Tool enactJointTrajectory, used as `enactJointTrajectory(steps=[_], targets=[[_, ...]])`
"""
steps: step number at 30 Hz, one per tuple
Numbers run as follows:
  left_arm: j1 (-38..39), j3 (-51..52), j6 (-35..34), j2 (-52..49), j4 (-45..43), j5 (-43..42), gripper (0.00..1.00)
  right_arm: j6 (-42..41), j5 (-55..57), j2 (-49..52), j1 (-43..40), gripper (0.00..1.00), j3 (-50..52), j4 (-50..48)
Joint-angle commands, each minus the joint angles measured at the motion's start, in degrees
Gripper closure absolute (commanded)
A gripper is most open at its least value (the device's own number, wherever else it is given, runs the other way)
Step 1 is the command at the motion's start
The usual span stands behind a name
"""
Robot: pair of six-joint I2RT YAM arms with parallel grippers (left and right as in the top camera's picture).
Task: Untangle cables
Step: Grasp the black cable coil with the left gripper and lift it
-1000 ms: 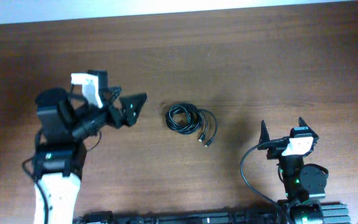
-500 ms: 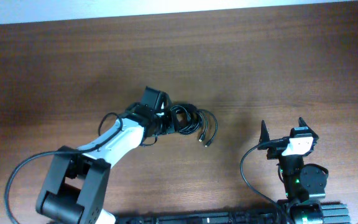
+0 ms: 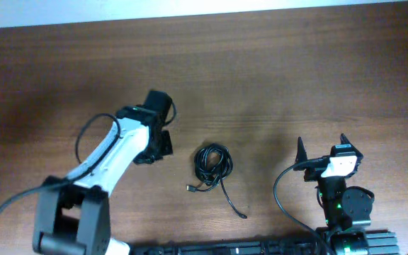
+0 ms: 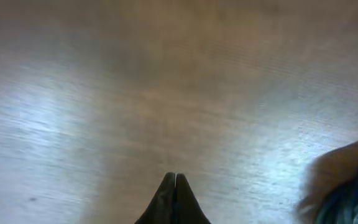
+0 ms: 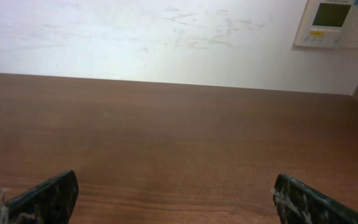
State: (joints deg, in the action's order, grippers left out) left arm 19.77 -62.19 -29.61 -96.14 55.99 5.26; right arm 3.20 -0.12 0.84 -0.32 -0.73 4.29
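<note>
The cables lie as a small black looped bundle near the table's middle. One plug end points front-left, and a loose tail trails to the front right. My left gripper is a short way left of the bundle and apart from it. Its fingers are pressed together with nothing between them over bare wood. My right gripper rests near its base at the right, its fingers wide apart and empty. Neither wrist view shows the cables clearly.
The brown wooden table fills the overhead view. A pale wall with a wall panel stands beyond its far edge. The right arm's own thick black wire loops beside its base.
The left gripper reached the bundle, shut, and now sits to its left holding nothing. The bundle has shifted toward the front, with one tail pulled out. The right arm has not moved.
</note>
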Motion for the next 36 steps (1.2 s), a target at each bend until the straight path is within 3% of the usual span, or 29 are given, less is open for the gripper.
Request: enactJointTrajectory(steps=[1, 3, 8, 12, 13, 14, 15, 16, 17, 18, 19, 21, 25, 26, 29, 33, 36], targets=[[-0.07, -1.29, 6.91, 3.98, 4.04, 3.58, 1.00, -0.02, 0.11, -0.44, 0.26, 0.01, 0.42, 0.22], [-0.07, -1.29, 12.76, 4.00, 5.44, 4.04, 1.00, -0.02, 0.11, -0.44, 0.26, 0.01, 0.42, 0.20], [-0.07, -1.29, 11.28, 4.00, 2.27, 16.74, 1.00, -0.02, 0.11, -0.44, 0.26, 0.01, 0.42, 0.22], [-0.07, -1.29, 11.26, 4.00, 0.04, 16.76, 0.99, -0.02, 0.11, -0.44, 0.26, 0.01, 0.42, 0.20], [-0.07, -1.29, 11.23, 4.00, -0.39, 15.17, 0.90, -0.02, 0.11, -0.44, 0.26, 0.01, 0.42, 0.22], [-0.07, -1.29, 11.21, 4.00, -1.62, 7.87, 0.30, -0.02, 0.11, -0.44, 0.26, 0.01, 0.42, 0.22], [-0.07, -1.29, 11.23, 4.00, -2.84, -4.63, 0.01, -0.02, 0.11, -0.44, 0.26, 0.01, 0.42, 0.22], [-0.07, -1.27, 11.21, 3.98, -4.20, -16.04, 0.01, -0.02, 0.11, -0.44, 0.26, 0.01, 0.42, 0.22], [-0.07, -1.22, 11.21, 3.98, -5.35, -22.08, 0.01, -0.02, 0.11, -0.44, 0.26, 0.01, 0.42, 0.20], [0.00, -1.22, 11.06, 3.98, -6.71, -25.81, 0.01, -0.02, 0.11, -0.44, 0.26, 0.01, 0.42, 0.20], [0.81, -0.96, 4.76, 3.96, -8.81, -26.47, 0.01, -0.02, 0.11, -0.44, 0.26, 0.01, 0.42, 0.22], [2.67, -0.68, -1.38, 3.89, -10.60, -25.24, 0.22, -0.02, 0.11, -0.44, 0.26, 0.01, 0.42, 0.22], [9.14, -0.68, -5.79, 3.85, -10.51, -15.72, 0.38, -0.02, 0.11, -0.44, 0.26, 0.01, 0.42, 0.20], [11.65, -0.63, -7.26, 3.85, -10.36, -11.26, 0.41, -0.02, 0.11, -0.44, 0.26, 0.01, 0.42, 0.20], [14.40, -0.63, -10.75, 3.63, -10.25, -8.37, 0.47, -0.02, 0.11, -0.44, 0.26, 0.01, 0.42, 0.22], [14.75, -0.63, -13.25, -2.19, -9.90, -10.60, 0.49, -0.02, 0.11, -0.44, 0.26, 0.01, 0.42, 0.22], [14.75, -0.63, -13.27, -6.08, -9.64, -14.03, 0.61, -0.02, 0.11, -0.44, 0.26, 0.01, 0.42, 0.22]])
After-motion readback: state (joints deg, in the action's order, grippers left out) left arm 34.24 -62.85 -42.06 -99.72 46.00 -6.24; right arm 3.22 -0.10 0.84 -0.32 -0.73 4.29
